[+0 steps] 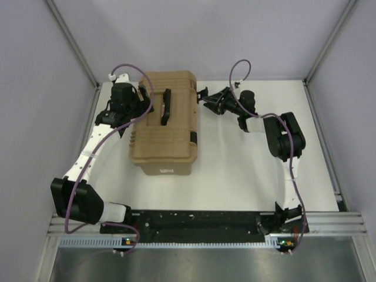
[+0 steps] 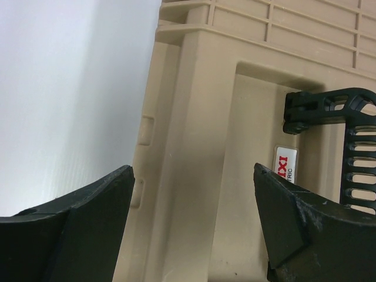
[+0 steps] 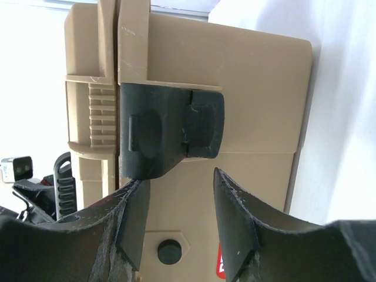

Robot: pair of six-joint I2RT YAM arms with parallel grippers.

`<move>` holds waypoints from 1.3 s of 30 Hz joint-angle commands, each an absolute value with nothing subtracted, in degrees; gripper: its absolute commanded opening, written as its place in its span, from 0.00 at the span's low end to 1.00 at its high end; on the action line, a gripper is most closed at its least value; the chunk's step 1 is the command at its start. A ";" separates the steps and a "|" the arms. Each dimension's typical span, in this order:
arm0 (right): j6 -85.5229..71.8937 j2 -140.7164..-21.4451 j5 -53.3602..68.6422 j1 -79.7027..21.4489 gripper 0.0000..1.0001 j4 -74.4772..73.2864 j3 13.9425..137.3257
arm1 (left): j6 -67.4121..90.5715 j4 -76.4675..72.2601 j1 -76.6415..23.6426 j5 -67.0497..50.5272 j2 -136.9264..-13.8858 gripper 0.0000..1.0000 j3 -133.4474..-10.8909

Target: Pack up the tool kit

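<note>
Close up, the right gripper, jaws parted with nothing between them, hangs just short of a black latch on the closed tan toolbox; the left gripper gapes wide at the box's far side. Pressing off-centre might well slide the toolbox across the smooth white table, which is walled by pale panels.

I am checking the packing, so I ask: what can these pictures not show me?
- Inside of the toolbox: all views, it is shut; no tools seen.
- Red label: left wrist view, partly hidden by a finger of the left gripper.
- Near latch: top view, too small to tell if fastened.
</note>
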State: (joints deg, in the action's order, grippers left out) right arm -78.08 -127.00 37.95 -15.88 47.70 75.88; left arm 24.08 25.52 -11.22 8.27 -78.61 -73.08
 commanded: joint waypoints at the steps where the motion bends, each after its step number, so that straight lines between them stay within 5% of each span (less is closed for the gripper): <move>1: -79.10 -127.71 34.28 -15.64 0.47 53.44 74.98 | 24.43 22.41 -10.64 8.35 -78.84 0.86 -73.48; 14: -76.46 -130.51 33.22 -16.00 0.41 51.24 75.13 | 24.52 21.53 -10.55 8.26 -80.42 0.86 -73.21; 26: -87.62 -138.25 38.23 -17.49 0.53 70.91 86.40 | 24.08 21.27 -10.37 7.73 -80.60 0.86 -73.21; 39: -84.39 -131.93 37.53 -18.54 0.52 67.79 81.74 | 24.00 21.80 -10.37 7.47 -80.33 0.85 -73.56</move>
